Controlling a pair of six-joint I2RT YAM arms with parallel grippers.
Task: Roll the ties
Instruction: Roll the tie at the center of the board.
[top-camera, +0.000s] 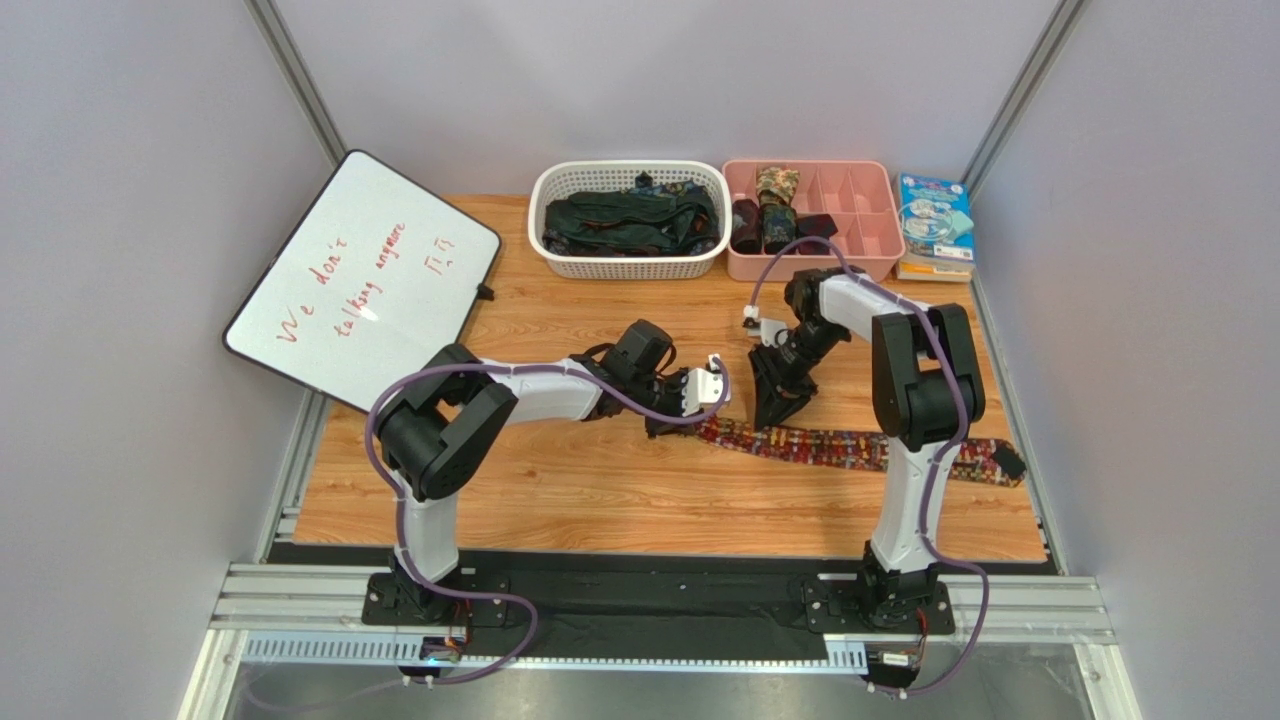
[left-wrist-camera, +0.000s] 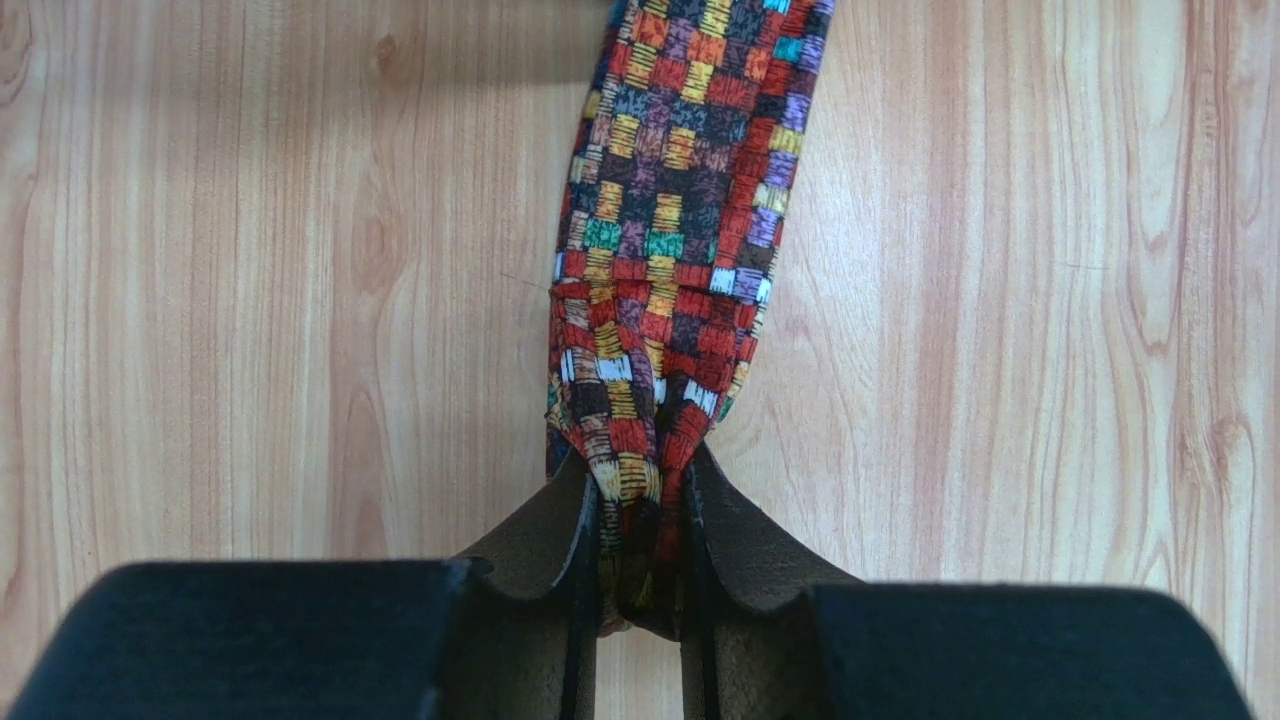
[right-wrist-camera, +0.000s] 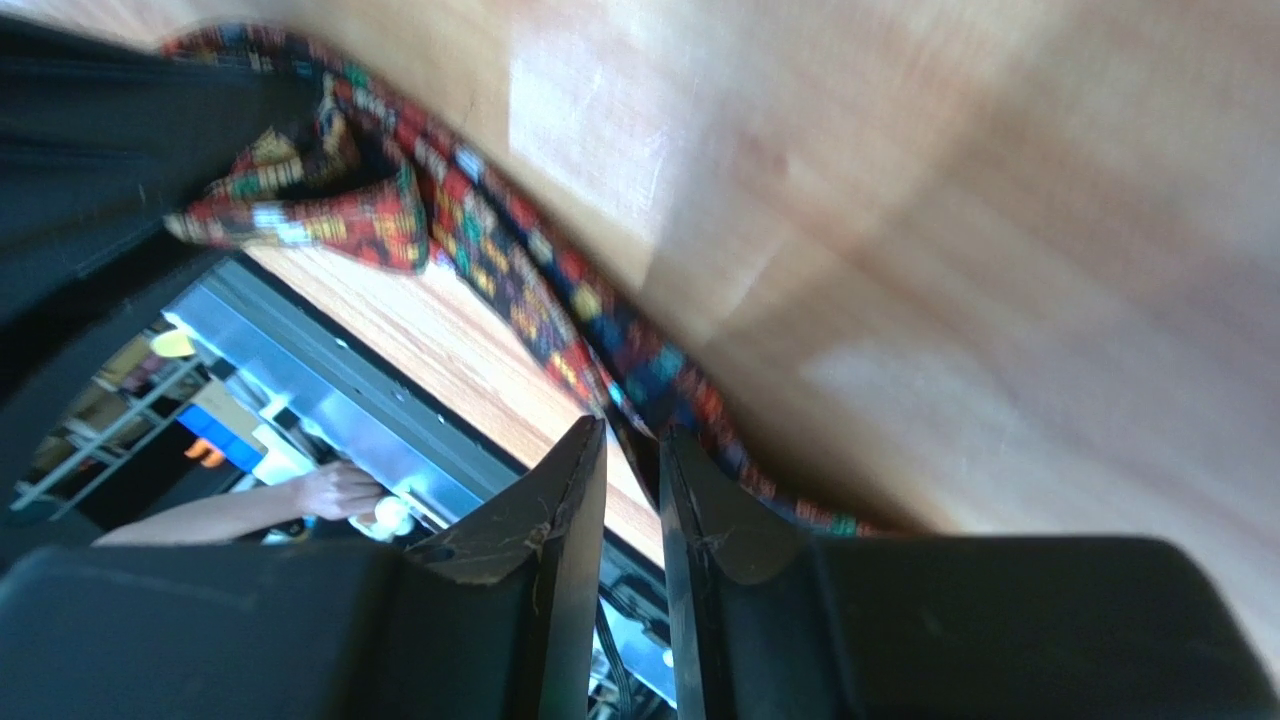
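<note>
A patterned red-orange-yellow tie (top-camera: 857, 449) lies stretched across the wooden table, from the middle toward the right edge. My left gripper (top-camera: 706, 396) is shut on its left end. In the left wrist view the bunched fabric (left-wrist-camera: 676, 195) is pinched between the jaws of the left gripper (left-wrist-camera: 646, 503). My right gripper (top-camera: 778, 408) points down just above the tie, right of the left gripper. In the blurred right wrist view the jaws of the right gripper (right-wrist-camera: 631, 450) stand nearly together with a thin gap and nothing between them. The tie (right-wrist-camera: 496, 255) runs past behind the tips.
A white basket (top-camera: 559, 258) of dark ties stands at the back. Next to it a pink divided tray (top-camera: 884, 225) holds rolled ties, one camouflage (top-camera: 777, 188). A whiteboard (top-camera: 361, 278) leans at the back left and books (top-camera: 935, 225) lie at the back right.
</note>
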